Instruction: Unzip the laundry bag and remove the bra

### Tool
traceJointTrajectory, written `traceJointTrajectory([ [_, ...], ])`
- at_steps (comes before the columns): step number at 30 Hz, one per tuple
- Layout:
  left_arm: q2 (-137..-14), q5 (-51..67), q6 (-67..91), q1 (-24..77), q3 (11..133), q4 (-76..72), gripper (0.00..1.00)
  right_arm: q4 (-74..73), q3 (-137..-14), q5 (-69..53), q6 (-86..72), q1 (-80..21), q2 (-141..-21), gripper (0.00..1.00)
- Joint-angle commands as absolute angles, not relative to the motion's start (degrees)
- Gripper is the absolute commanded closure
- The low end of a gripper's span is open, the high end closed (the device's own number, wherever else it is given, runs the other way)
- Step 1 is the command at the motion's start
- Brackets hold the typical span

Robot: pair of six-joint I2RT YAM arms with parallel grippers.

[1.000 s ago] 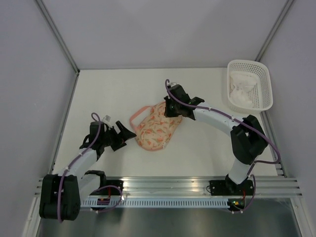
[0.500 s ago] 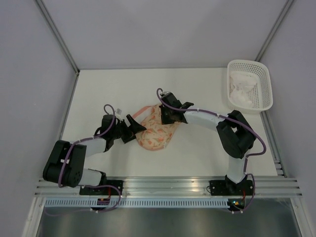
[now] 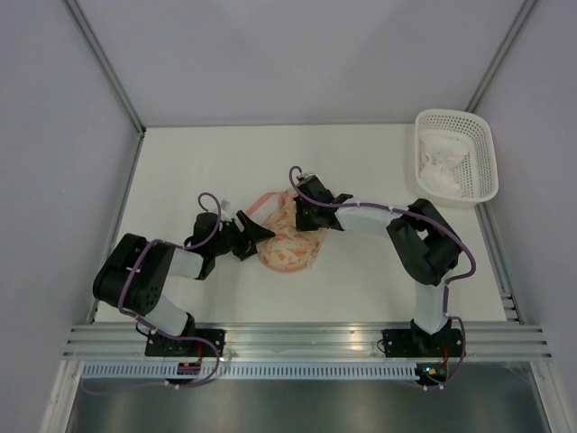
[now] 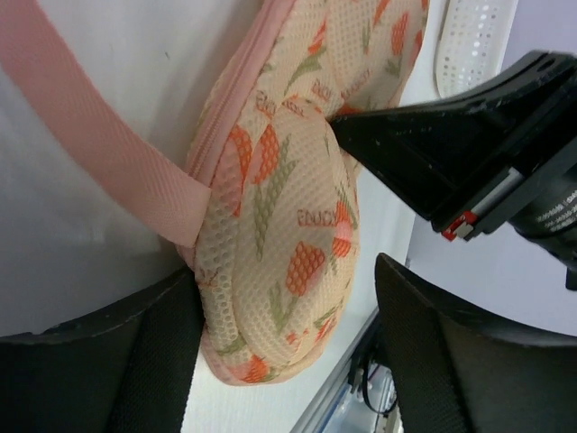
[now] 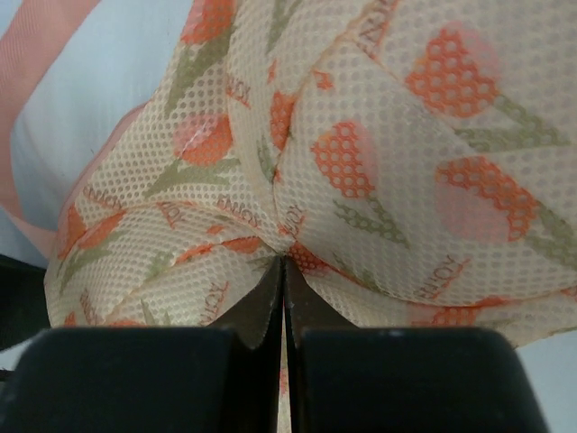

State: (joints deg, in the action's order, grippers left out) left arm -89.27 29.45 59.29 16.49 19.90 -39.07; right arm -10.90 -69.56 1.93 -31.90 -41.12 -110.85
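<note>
The laundry bag point(image 3: 288, 242) is a rounded cream mesh pouch with orange prints and a pink loop strap point(image 3: 257, 202), lying mid-table. My right gripper point(image 3: 304, 219) is shut, pinching a fold of the bag's mesh point(image 5: 297, 234) near its middle. My left gripper point(image 3: 255, 236) is open, its fingers either side of the bag's near left end point(image 4: 288, 271); the left finger point(image 4: 99, 361) touches the pink trim. The bra is hidden.
A white lattice basket point(image 3: 487, 162) with white cloth inside stands at the back right corner. Metal rails run along the table's near edge point(image 3: 306, 338). Grey walls close in the left, right and back.
My left gripper has moved right, up to the bag's left end. My right gripper has come down onto the bag, which has bunched and shifted slightly.
</note>
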Motion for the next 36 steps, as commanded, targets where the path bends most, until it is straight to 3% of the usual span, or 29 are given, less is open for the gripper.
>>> traceJointTrajectory([
  [1,-91.84,35.23,66.08,17.84,18.90,-53.50,0.25,-9.06,-67.24,0.26,-34.01,-41.22,-112.67,1.00],
  [9,-107.28,37.79,88.84,19.25,20.73,-94.88,0.60,-8.35,-66.10,-1.49,-34.28,-40.87,-111.36,1.00],
  [15,-103.83,39.72,88.16,19.42,25.31,-92.92,0.86,-7.65,-64.34,-1.58,-33.75,-40.52,-109.16,1.00],
  [18,-96.45,41.39,80.27,19.16,29.17,-76.09,0.97,-7.03,-63.37,-2.37,-33.31,-40.34,-107.23,1.00],
  [19,-89.98,41.22,71.63,19.16,31.01,-57.84,0.98,-6.94,-63.20,-2.46,-33.31,-40.34,-105.92,1.00],
  [21,-82.65,38.25,59.83,20.56,40.22,-35.11,0.98,-6.59,-62.84,-2.81,-32.96,-40.25,-104.51,1.00],
  [22,-77.48,31.79,48.45,21.52,44.34,-16.54,0.98,-6.50,-62.75,-2.99,-32.96,-40.25,-103.02,1.00],
  [25,-74.71,28.21,37.57,23.38,56.93,-2.67,0.98,-5.19,-61.70,-3.25,-33.05,-40.25,-99.33,1.00],
  [26,-74.79,28.13,35.70,23.55,62.61,5.46,0.98,-4.58,-61.53,-3.25,-33.05,-40.25,-98.45,0.95],
  [27,-75.32,28.39,33.86,23.47,65.10,8.23,0.98,-4.22,-61.52,-3.77,-33.05,-40.17,-97.83,0.82],
  [28,-75.76,28.91,31.31,23.55,67.30,11.05,0.98,-4.13,-61.70,-4.13,-32.96,-40.17,-96.26,0.51],
  [29,-76.54,28.83,30.33,23.73,70.54,14.64,0.98,-4.04,-61.70,-4.30,-32.78,-40.17,-95.46,0.38],
  [33,-77.87,25.76,26.38,24.70,75.31,21.77,0.98,-5.09,-61.09,-2.13,-32.26,-39.90,-87.48,0.12],
  [36,-78.92,23.21,24.35,25.49,77.60,26.27,0.98,-7.64,-60.38,1.21,-31.29,-39.55,-81.68,0.10],
])
